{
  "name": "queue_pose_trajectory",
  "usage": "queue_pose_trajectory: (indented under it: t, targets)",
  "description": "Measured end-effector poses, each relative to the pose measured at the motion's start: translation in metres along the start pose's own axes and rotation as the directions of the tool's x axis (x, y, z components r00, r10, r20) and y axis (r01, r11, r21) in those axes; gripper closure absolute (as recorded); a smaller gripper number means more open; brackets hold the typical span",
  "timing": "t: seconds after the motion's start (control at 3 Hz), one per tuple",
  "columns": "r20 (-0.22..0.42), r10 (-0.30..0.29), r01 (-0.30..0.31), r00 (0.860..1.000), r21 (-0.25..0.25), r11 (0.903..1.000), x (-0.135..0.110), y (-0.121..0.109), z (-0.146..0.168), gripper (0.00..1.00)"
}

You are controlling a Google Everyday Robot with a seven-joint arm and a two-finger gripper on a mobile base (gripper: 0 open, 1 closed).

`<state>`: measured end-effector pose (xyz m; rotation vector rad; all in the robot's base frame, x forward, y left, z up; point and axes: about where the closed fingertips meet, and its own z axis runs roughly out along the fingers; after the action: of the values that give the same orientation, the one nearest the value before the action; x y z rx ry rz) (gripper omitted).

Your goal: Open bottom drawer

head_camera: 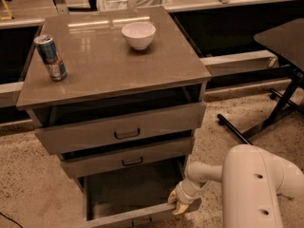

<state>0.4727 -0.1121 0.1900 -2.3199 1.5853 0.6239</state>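
Jaws on front rim of bottom drawer [128, 190] (right end)

The worktop [114, 75] fills the upper middle of the frame. On it a can [51, 57] stands near the left edge, and a bowl [138, 34] sits farther back, just right of centre. Under the worktop three drawers are stacked: the top drawer [123, 129], the middle drawer [128, 158] beneath it, and the bottom drawer [126, 196] lowest, reaching farther forward than both. The end effector [183, 202] is at the right end of the bottom drawer's front, its arm [256, 189] in the lower right corner. A side table [285, 37] stands at the upper right.
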Motion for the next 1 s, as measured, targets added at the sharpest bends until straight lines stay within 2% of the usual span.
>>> queue_pose_trajectory:
  t: [0.33, 0.67, 1.0]
  targets:
    - [0.006, 0.006, -0.006, 1.0, -0.061, 0.9981, -0.005, 0.029, -0.014, 0.53]
    - [0.03, -0.049, 0.049, 0.998, -0.008, 0.9988, -0.041, 0.025, -0.049, 0.54]
    - [0.066, -0.08, 0.075, 0.995, 0.078, 0.9941, -0.061, -0.005, -0.053, 0.62]
